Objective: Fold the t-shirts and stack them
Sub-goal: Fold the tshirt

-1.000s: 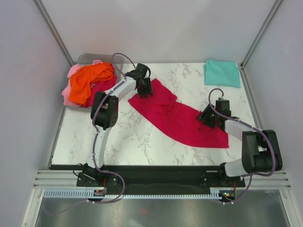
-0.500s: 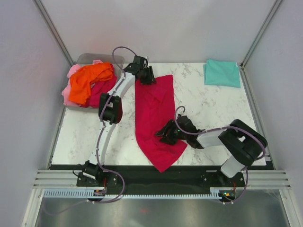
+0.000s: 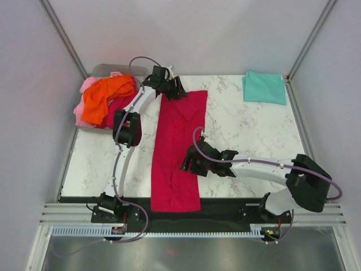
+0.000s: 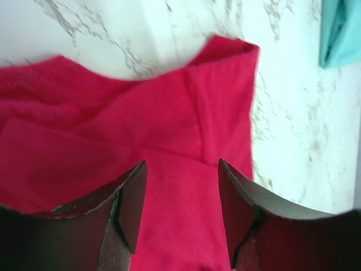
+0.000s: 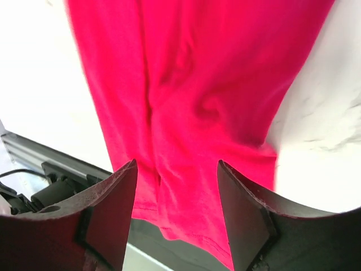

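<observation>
The left arm's (image 3: 142, 101) jaws stand spread, their two dark fingers (image 4: 127, 206) apart with nothing pinched between them, just above the far end of the crimson-magenta t-shirt (image 3: 175, 147). The left wrist view shows the cloth's upper hem and one corner lying flat there. The right arm's (image 3: 265, 168) jaws are likewise spread wide and hold nothing. They sit low over the right edge of the same shirt, about two-thirds of the way toward the near side. The shirt lies as a long, narrow strip running from the far side of the white marble surface (image 3: 254, 124) to the near side. Its lower end drapes over the black strip (image 3: 225, 204) at the near edge. At the far right corner, well apart from both arms, a teal t-shirt (image 3: 265, 87) lies folded square. At the far left, an orange t-shirt (image 3: 107, 96) sits crumpled on top of a pale pink t-shirt (image 3: 84, 116) in a translucent bin (image 3: 107, 70), with more crimson cloth showing under the orange.
</observation>
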